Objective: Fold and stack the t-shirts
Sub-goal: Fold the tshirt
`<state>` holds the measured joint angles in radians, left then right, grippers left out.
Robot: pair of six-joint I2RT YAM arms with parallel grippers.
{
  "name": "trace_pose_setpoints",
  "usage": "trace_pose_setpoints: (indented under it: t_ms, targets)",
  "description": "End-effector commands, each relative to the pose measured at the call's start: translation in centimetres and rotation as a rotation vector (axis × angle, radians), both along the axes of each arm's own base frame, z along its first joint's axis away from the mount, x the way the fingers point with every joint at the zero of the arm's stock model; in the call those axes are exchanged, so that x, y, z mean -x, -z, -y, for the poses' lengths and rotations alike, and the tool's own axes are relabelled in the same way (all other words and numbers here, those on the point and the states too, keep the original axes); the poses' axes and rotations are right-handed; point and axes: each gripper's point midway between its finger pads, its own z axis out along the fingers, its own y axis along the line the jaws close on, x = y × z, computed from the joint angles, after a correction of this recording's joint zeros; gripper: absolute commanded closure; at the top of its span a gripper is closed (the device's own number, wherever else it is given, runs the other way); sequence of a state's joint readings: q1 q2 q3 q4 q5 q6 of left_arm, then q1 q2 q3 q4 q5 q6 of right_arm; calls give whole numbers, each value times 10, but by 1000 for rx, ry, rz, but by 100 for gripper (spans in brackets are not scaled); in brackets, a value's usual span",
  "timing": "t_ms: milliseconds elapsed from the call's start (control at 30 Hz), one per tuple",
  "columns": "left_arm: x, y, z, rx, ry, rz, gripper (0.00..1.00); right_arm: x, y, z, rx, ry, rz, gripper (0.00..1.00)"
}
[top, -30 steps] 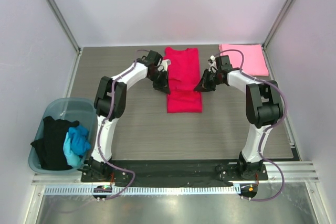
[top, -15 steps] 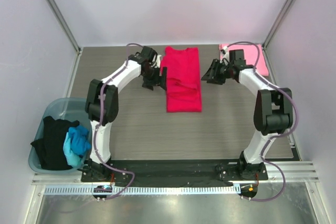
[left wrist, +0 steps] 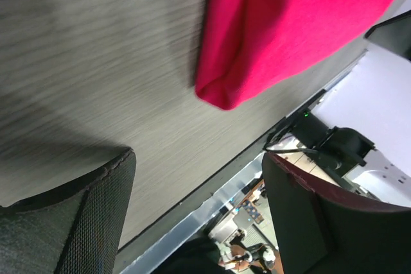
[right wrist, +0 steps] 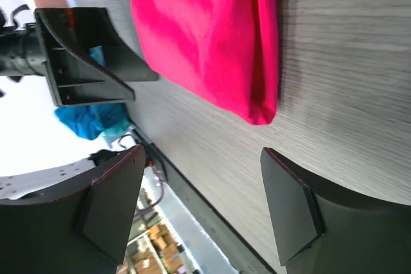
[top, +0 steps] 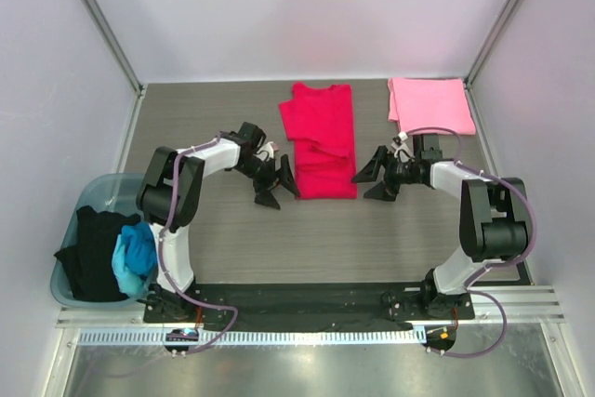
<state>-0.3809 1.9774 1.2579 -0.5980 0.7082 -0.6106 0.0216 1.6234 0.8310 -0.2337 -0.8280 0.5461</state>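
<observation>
As seen from above, got the red t-shirt (top: 319,141) lying flat on the desk (top: 325,239), folded into a narrow strip with the near end doubled over. Seeing the left fingers (top: 278,190) just off its near-left corner, spread wide apart, clamped on nothing. Same deal with the right fingers (top: 376,179) at the near-right corner: wide apart, only bare desk between. Can spot the folded red corner just ahead in both wrist views, untouched. Also got a pink t-shirt (top: 429,105) folded flat at the back right, well apart from the red one. Over at the left, spotting a bin (top: 93,194) with a black t-shirt (top: 93,253) and a blue t-shirt (top: 137,256) bunched up inside.
</observation>
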Motion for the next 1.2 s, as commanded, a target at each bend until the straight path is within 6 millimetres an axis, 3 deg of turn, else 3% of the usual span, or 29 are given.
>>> trace_pose_setpoints:
  t_ms: [0,167,300,533,833,1167]
  targets:
    - [-19,-22,26,130,-8,44,20,-15,-25,-10,-100,-2,76,21]
    - [-24,-7,35,110,2,27,23,-13,-6,-10,-100,28,24,22]
    - [-16,3,41,103,13,-10,28,-4,12,-9,-95,34,-44,25]
    - [-10,10,43,92,10,-36,32,12,24,-10,-92,13,-124,29]
    - [-13,23,47,76,0,-60,44,-7,38,-9,-86,52,-141,33]
    - [-16,28,46,60,-6,-67,49,-7,54,-11,-92,66,-196,38]
